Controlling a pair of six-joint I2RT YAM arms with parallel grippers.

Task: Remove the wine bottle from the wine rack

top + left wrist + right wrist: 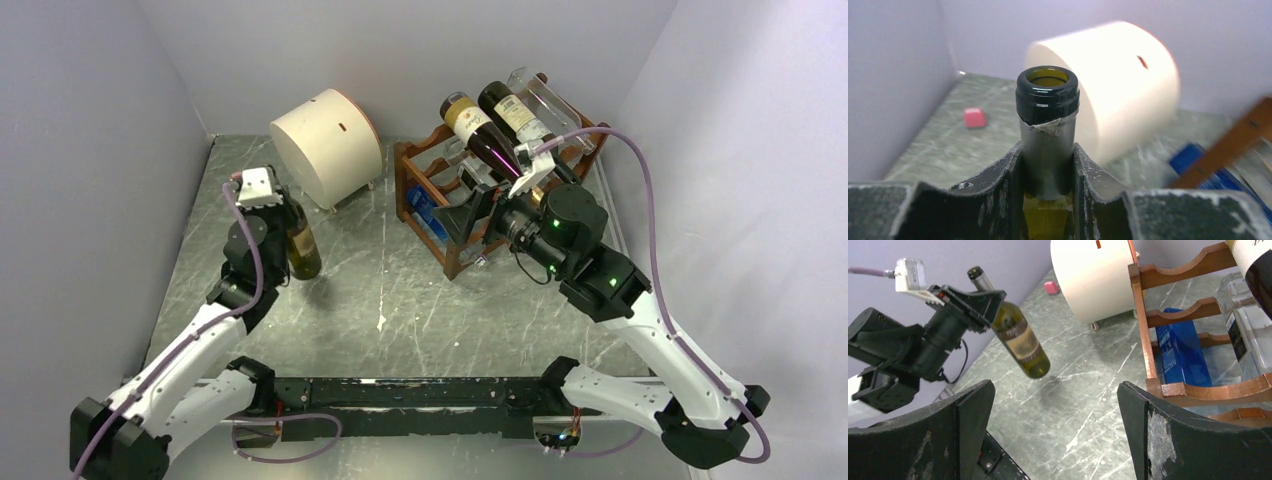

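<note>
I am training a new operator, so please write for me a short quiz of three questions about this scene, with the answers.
1. True or false: the left gripper is shut on the neck of the olive-green bottle.
2. The right gripper is: A) open, B) shut on a bottle, C) out of view.
3. Fill in: the box lying inside the wine rack is ____ in colour.
Key: 1 true; 2 A; 3 blue.

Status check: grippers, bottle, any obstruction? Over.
Left gripper shut on the wine bottle neck, right gripper open beside the wine rack. Bottle off rack, tilted above table. Cream drum stands clear.
</note>
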